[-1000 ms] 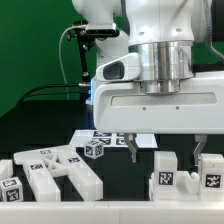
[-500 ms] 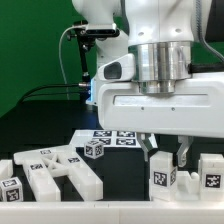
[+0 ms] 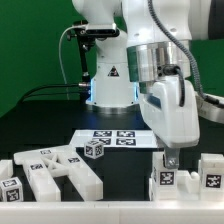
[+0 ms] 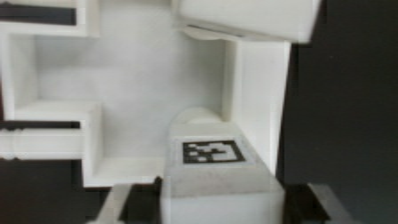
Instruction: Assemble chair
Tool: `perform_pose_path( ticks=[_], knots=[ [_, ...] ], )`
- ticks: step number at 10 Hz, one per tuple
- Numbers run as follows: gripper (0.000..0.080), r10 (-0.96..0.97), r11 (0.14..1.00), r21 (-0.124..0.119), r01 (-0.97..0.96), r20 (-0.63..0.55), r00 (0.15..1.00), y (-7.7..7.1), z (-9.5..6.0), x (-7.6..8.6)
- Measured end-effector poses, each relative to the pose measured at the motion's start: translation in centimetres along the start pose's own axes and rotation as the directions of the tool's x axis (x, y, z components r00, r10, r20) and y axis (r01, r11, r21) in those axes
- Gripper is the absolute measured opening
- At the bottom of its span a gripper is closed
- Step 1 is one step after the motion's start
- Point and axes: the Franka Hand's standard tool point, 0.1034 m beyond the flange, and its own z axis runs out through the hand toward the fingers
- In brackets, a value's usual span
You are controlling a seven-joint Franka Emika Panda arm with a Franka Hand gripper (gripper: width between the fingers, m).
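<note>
My gripper (image 3: 170, 157) hangs over a white chair block (image 3: 165, 178) with tags, at the front on the exterior view's right. In the wrist view the same tagged block (image 4: 210, 150) stands between my dark fingers (image 4: 139, 200). The jaws have closed on it. Behind the block the wrist view shows a large white chair slab (image 4: 125, 90) with cut-outs. More white tagged chair parts (image 3: 55, 170) lie in a heap at the front left. A small tagged cube (image 3: 95, 150) sits beside the heap.
The marker board (image 3: 112, 137) lies flat behind the parts, in front of the robot's base. Another white tagged block (image 3: 210, 172) stands at the far right, close to the one under the gripper. A white ledge (image 3: 110, 212) runs along the front edge.
The hand has turned about its axis, staying over the right-hand block.
</note>
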Motion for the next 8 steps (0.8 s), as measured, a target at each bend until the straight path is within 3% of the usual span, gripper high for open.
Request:
perform_pose_path(
  ticks=[1,3,4,5,6,8],
  knots=[
    [0.0284,0.061,0.998,0.001,-0.061,-0.001,0.998,0.02,0.08,-0.10],
    [0.0284,0.000,1.000,0.000,0.000,-0.002,1.000,0.04,0.09,-0.09],
    [0.0478,-0.108,0.994,-0.019,0.107,-0.007,0.994,0.32,0.19,-0.21],
    [0.0591,-0.386,0.922,-0.039,0.385,-0.006,0.923,0.23,0.03,-0.20],
    [0.0591,-0.569,0.822,-0.050,0.568,-0.004,0.823,0.22,0.01,-0.29],
    [0.0646,-0.659,0.751,-0.050,0.658,-0.001,0.752,0.18,-0.01,-0.11]
  ],
)
